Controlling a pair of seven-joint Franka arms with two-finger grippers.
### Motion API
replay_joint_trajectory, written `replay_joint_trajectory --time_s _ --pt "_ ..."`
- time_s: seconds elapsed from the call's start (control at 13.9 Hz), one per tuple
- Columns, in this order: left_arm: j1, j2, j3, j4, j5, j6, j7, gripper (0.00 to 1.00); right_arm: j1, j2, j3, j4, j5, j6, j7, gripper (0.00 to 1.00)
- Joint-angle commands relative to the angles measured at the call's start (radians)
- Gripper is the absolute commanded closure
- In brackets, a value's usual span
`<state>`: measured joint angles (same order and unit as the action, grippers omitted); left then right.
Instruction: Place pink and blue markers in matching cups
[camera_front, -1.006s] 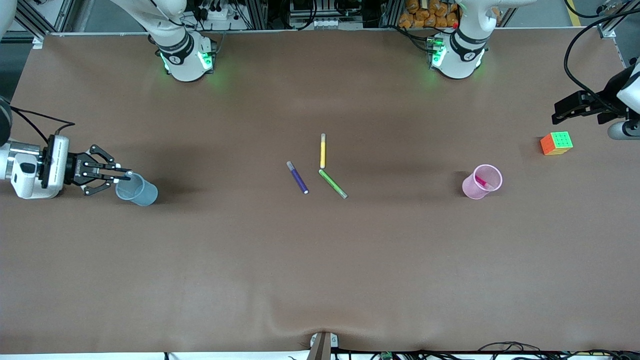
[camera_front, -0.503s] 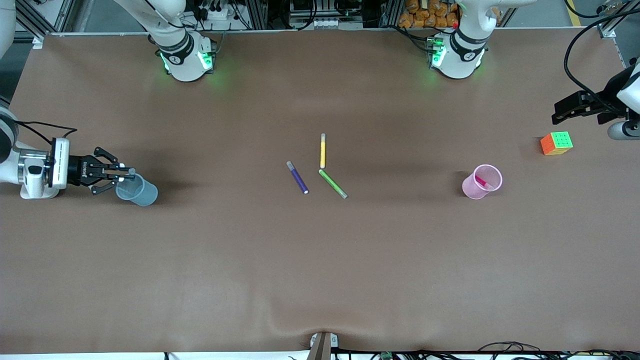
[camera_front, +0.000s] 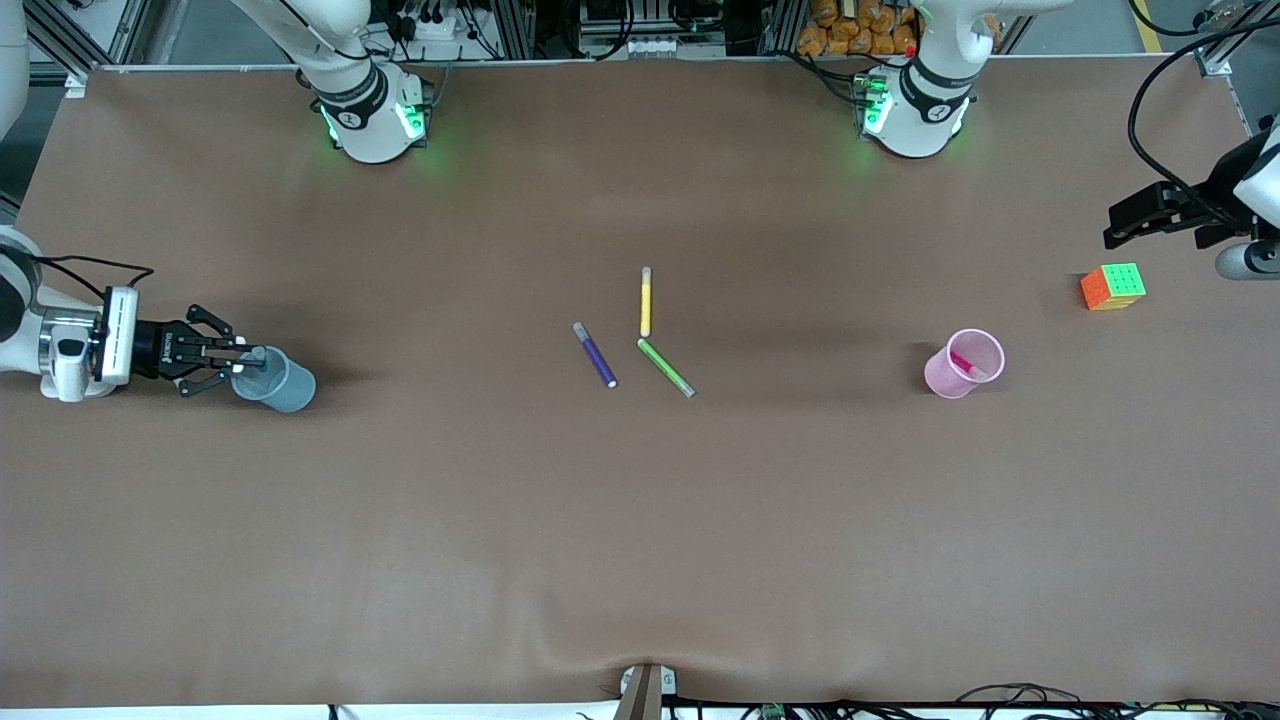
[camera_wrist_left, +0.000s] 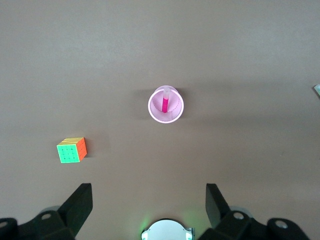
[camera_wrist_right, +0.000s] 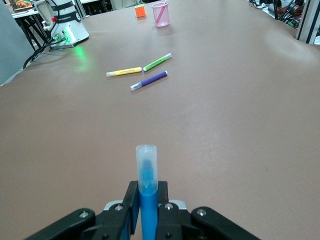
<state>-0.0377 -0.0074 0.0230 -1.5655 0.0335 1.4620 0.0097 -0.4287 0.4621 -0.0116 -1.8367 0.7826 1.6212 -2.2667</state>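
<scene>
My right gripper (camera_front: 243, 356) is shut on the blue marker (camera_front: 256, 353), which also shows in the right wrist view (camera_wrist_right: 146, 185). It holds the marker nearly upright, with the greyish end up, over the mouth of the pale blue cup (camera_front: 278, 382) at the right arm's end of the table. The pink marker (camera_front: 964, 363) stands inside the pale pink cup (camera_front: 960, 366), as the left wrist view also shows for the marker (camera_wrist_left: 165, 104) and the cup (camera_wrist_left: 166, 105). My left gripper (camera_wrist_left: 148, 202) is open and empty, waiting high over the left arm's end of the table.
A purple marker (camera_front: 595, 355), a yellow marker (camera_front: 646, 301) and a green marker (camera_front: 665, 367) lie together at the table's middle. A coloured cube (camera_front: 1112, 286) sits near the left arm's end, farther from the front camera than the pink cup.
My right gripper has sunk lower and its wrist has drawn back toward the table's end. The blue marker's end has stayed at the blue cup's mouth. The left arm has not moved.
</scene>
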Motion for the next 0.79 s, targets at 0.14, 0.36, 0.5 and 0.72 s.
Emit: replay_joint_trajectory --time_s 0.14,0.36,0.5,0.72 --pt "0.002 0.015 -0.003 0.030 0.016 -0.012 0.015 0.00 -0.009 -0.005 0.015 0.034 0.015 -0.009 0.100 0.00" --pt "0.004 0.017 -0.003 0.028 0.014 -0.012 0.015 0.00 0.004 -0.055 0.015 0.057 -0.008 -0.012 0.249 0.00" --pt "0.002 0.017 -0.003 0.030 0.014 -0.012 0.013 0.00 0.028 -0.114 0.016 0.066 -0.060 -0.007 0.382 0.00" --pt "0.002 0.017 -0.003 0.030 0.011 -0.012 0.015 0.00 0.077 -0.175 0.016 0.123 -0.170 -0.007 0.579 0.00"
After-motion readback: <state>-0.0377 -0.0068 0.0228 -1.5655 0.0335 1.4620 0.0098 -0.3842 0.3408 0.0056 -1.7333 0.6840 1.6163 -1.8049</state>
